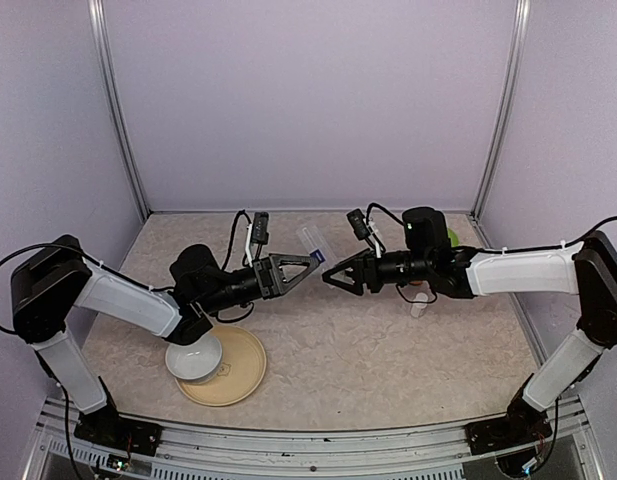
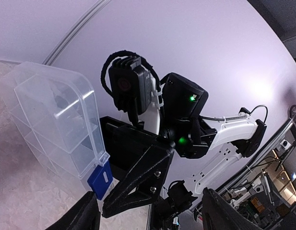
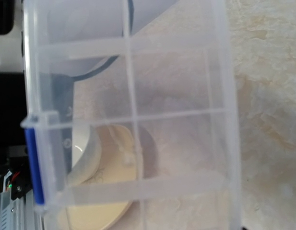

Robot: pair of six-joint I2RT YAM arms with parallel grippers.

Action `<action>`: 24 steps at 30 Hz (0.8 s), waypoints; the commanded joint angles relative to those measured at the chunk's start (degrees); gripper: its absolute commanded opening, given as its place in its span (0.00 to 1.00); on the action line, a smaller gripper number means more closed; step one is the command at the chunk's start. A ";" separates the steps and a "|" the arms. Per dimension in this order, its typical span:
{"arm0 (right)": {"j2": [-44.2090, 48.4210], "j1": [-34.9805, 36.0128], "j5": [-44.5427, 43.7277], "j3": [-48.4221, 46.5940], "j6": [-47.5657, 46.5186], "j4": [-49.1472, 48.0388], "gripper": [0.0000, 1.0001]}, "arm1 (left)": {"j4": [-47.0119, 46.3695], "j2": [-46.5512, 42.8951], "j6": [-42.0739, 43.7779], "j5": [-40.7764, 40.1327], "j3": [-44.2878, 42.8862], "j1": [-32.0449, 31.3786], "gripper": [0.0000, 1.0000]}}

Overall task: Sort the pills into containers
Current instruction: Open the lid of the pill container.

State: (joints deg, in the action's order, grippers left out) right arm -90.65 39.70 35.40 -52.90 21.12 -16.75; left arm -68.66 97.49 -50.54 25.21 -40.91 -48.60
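Left tool (image 1: pixel 304 268) spread wide; right tool (image 1: pixel 330 277) at pill box (image 1: pixel 312 243) latch edge — grip unclear.

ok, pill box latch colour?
Blue latch on the pill box; left wrist view shows it best.

The pill box (image 3: pixel 176 96) runs past the top and bottom edges in the right wrist view; the bowl (image 3: pixel 84 154) and plate (image 3: pixel 102 214) show blurred through it.

The pill box (image 2: pixel 52 115) is clear, glossy plastic; the table (image 1: pixel 388 340) looks matt, stone-patterned.
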 commanded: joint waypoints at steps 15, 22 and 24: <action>-2.69 0.64 2.70 1.65 1.61 0.06 0.51 | -28.18 8.07 -3.27 7.55 -1.53 -1.38 0.65; -3.68 0.64 2.07 1.55 1.72 1.41 0.51 | -29.72 7.96 -1.52 9.30 -3.00 -2.20 0.63; -3.54 0.59 1.92 1.77 1.90 1.13 0.51 | -28.66 7.24 -1.16 8.60 -2.53 -1.87 0.63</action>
State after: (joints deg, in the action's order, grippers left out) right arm -93.82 39.81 37.45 -51.64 22.44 -15.94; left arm -89.93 106.34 -53.12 32.49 -42.94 -50.81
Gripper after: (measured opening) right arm 0.681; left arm 0.631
